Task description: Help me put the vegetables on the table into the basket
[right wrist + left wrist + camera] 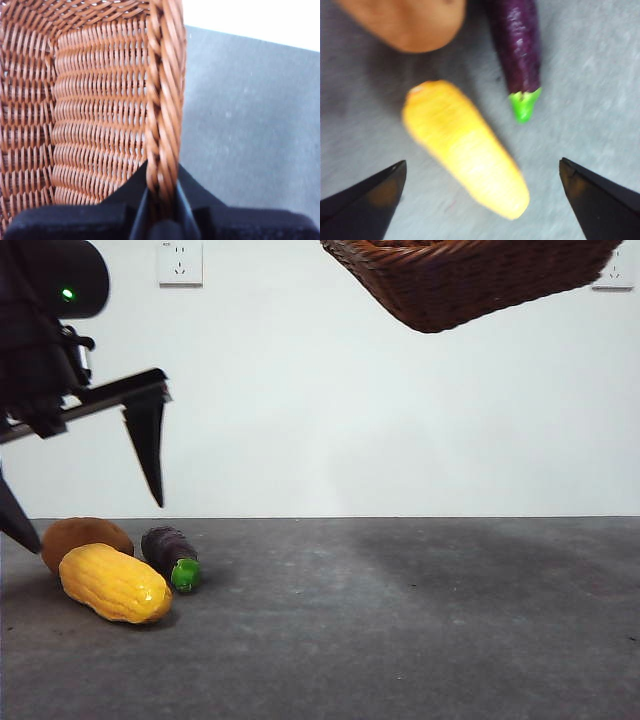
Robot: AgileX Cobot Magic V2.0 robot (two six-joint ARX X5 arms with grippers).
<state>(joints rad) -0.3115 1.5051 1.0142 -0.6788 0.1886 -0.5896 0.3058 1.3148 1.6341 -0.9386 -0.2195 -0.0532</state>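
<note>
Hanging at upper left of the front view, the left gripper (pixel 80 515) is held wide open above three vegetables grouped at lower left on the table (pixel 400 620): potato (pixel 85 537), bumpy yellow vegetable (pixel 115 583), eggplant (pixel 172 557). At upper right, the basket (pixel 470 280) is carried aloft, its braided rim (pixel 162 100) clamped by the right gripper (pixel 161 200). Risks judged: neighbours may be nudged during descent, being closely packed; the tilted basket may slip.

A dark grey, mottled table (pixel 420 620) is seen, and three vegetables are clustered on its left part. A brown potato (pixel 85 537) is set at the back, with a yellow bumpy vegetable (pixel 115 583) just before it and a purple eggplant (pixel 172 555) beside them.
</note>
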